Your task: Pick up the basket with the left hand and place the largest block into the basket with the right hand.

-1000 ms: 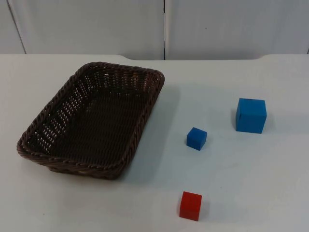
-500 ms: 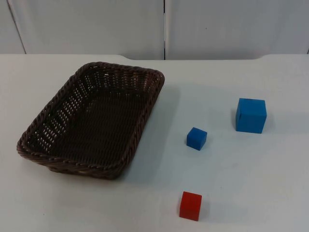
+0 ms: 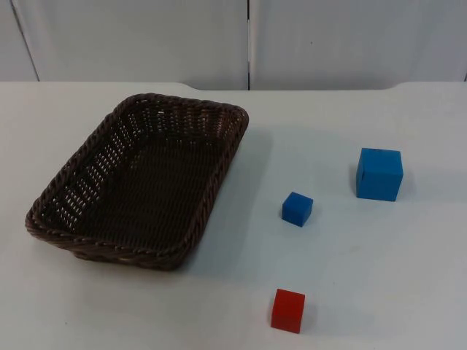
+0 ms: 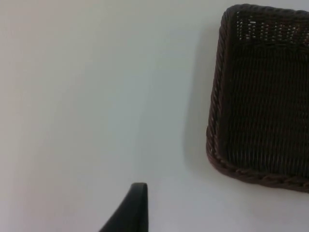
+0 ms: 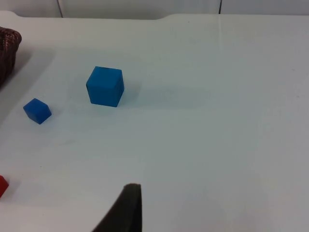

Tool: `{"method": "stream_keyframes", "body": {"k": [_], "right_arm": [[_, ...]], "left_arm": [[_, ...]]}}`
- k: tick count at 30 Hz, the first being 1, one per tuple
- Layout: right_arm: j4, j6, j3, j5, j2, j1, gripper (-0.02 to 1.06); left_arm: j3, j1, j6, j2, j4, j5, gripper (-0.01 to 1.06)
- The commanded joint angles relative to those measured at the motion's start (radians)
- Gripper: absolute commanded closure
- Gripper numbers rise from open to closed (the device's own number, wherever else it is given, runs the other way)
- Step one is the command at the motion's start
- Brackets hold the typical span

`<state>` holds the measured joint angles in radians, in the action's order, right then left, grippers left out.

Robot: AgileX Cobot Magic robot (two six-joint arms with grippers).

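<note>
Top view: a dark brown wicker basket (image 3: 142, 182) sits empty on the white table (image 3: 379, 277), toward the left side. Three blocks lie to its right, all apart from one another and from the basket: a large blue block (image 3: 379, 173) farthest right, a small blue block (image 3: 297, 209) between it and the basket, and a red block (image 3: 288, 310) nearest the front edge. Nothing is lifted and nothing is in the basket, so by this evidence both steps of the task remain: basket pickup first, then the large blue block. Open table surrounds every item; the grey partition wall (image 3: 146, 40) closes off the far edge.

Left wrist view: the left gripper (image 4: 130, 212) hangs over bare table, well apart from the basket, whose rim and one rounded corner face it. One black fingertip is seen; whether the fingers are apart or together cannot be told. The run to the near rim looks unobstructed.

Right wrist view: the right gripper (image 5: 126, 208) holds off over bare table, well short of the large blue block. Its finger spacing cannot be told either. The small blue block lies off to one side of the likely approach line, not across it.
</note>
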<state>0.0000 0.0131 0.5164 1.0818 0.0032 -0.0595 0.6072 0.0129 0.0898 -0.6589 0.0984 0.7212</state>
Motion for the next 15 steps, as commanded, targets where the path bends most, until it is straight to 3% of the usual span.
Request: {"method": "stream_keyframes", "body": {"k": [1, 15], "right_arm": [[-0.006, 0.006, -0.001, -0.003, -0.003, 0.006, -0.01], [-0.006, 0.006, -0.001, -0.003, -0.003, 0.006, -0.01]], "left_arm": [[0.026, -0.005, 0.011, -0.024, 0.029, -0.023, 0.00], [0.227, -0.005, 0.194, -0.272, 0.230, -0.031, 0.00]]}}
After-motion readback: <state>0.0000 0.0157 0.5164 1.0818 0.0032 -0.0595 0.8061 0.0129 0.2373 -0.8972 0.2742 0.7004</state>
